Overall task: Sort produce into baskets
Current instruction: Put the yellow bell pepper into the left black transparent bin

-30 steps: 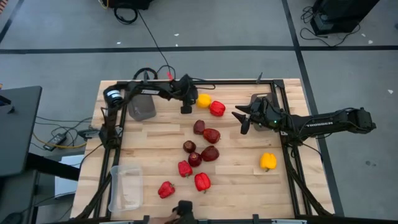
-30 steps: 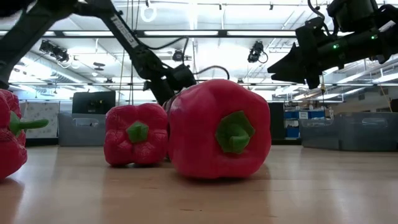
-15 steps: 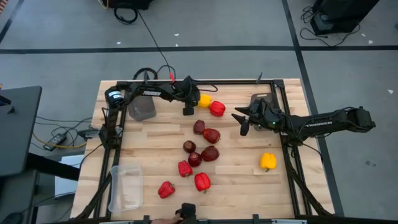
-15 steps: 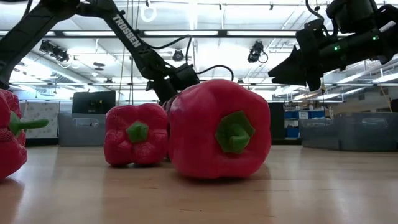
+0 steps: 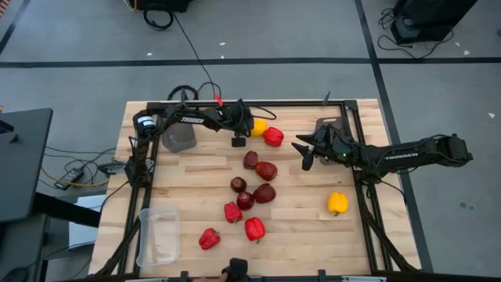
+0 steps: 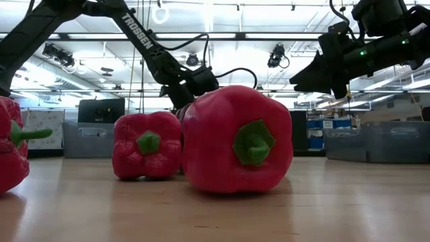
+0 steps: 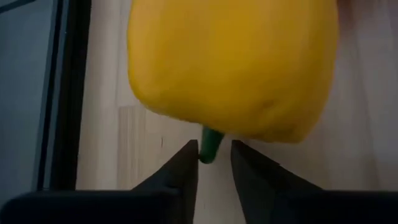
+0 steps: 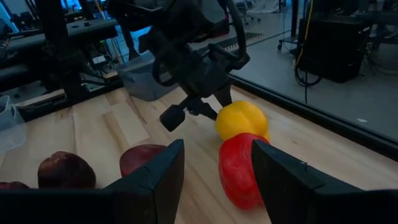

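At the table's far edge in the high view, the left gripper [image 5: 239, 141] sits beside a yellow pepper [image 5: 257, 126], itself touching a red pepper [image 5: 273, 136]; the right gripper [image 5: 304, 153] waits nearby. In the left wrist view, the jaws stand narrowly apart about the green stem [image 7: 211, 145]: a stem-only pinch could slip. In the right wrist view, wide-apart jaws face both peppers; a nudge could roll the red one

Yellow pepper [image 7: 233, 65], green stem [image 7: 211, 144]; glossy red pepper [image 6: 236, 139]; dark maroon fruit [image 8: 65, 170]; black hand [image 7: 214, 163].
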